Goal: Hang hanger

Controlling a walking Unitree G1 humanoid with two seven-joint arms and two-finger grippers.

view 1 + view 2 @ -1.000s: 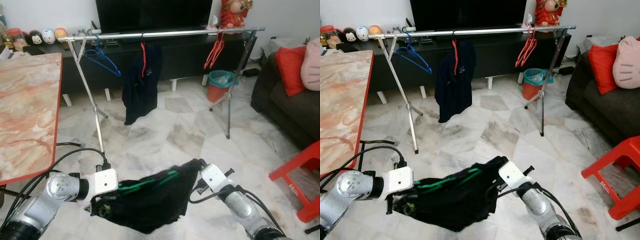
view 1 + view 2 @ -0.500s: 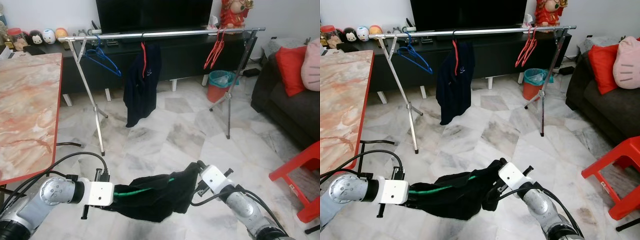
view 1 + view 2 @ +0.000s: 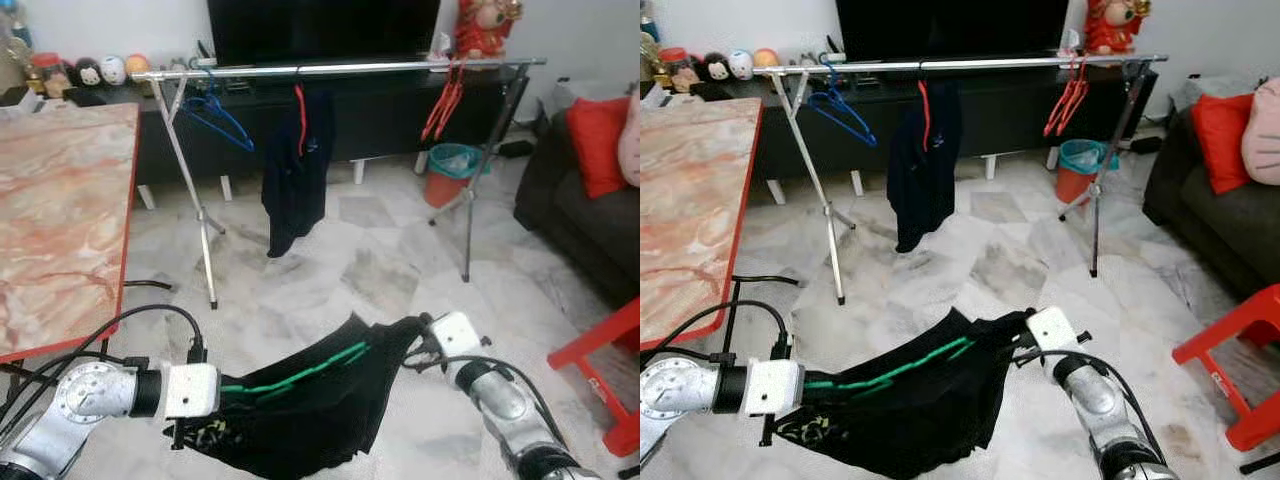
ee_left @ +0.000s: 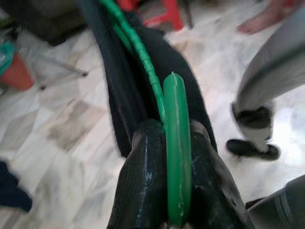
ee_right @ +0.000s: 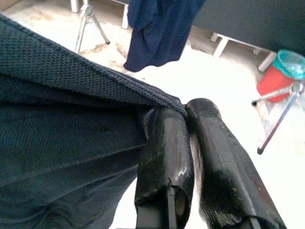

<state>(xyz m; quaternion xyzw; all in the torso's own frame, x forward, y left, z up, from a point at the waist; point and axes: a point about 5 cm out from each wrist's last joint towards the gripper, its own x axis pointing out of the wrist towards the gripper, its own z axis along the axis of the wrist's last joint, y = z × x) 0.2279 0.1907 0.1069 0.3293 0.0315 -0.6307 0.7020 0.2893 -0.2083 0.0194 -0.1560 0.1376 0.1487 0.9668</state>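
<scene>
There were two pincers, the left (image 4: 174, 143) and the right (image 5: 190, 125). One green hanger (image 3: 290, 374) sat inside one black shirt (image 3: 320, 415). One rail (image 3: 340, 69) carried one blue hanger (image 3: 222, 112), one dark garment (image 3: 297, 170) on one red hanger (image 3: 300, 102), and a cluster of red hangers (image 3: 443, 101) whose number could not be told. One marble bench (image 3: 55, 210) stood to the left. One television (image 3: 322, 28), one red bin (image 3: 448, 172), one sofa (image 3: 585, 215), one red cushion (image 3: 598, 140), one red stool (image 3: 1240, 365) and one red figurine (image 3: 488, 25) were there.
</scene>
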